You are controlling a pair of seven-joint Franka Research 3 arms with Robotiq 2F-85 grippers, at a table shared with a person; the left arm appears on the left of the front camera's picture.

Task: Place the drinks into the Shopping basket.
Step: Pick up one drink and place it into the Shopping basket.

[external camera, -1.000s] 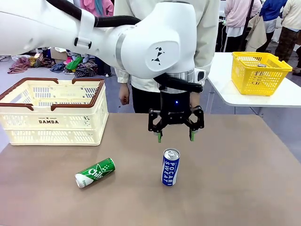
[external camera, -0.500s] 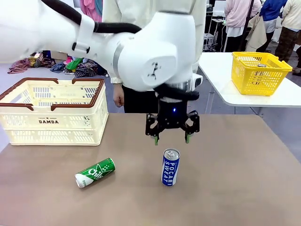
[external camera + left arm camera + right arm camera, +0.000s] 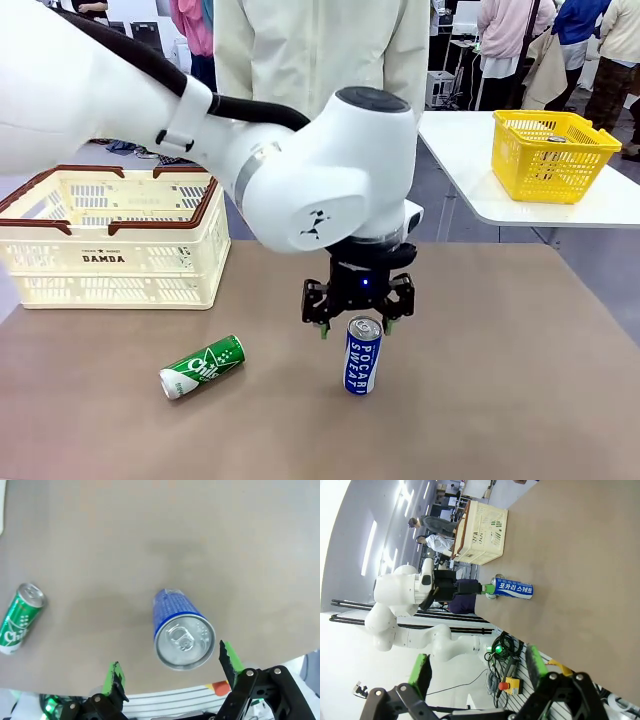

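Front view: I read the left gripper spread wide, its pads level with the top of the upright blue can, which stands between them with clearance on both sides. The green can lies on its side, left of this gripper. The Shopping basket sits farther left. The right gripper is spread and holds nothing.

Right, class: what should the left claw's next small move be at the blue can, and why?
Probably lower the left claw a little, then close. It is open, its green pads level with the rim of the upright blue can, one on each side, so they would catch only the top.
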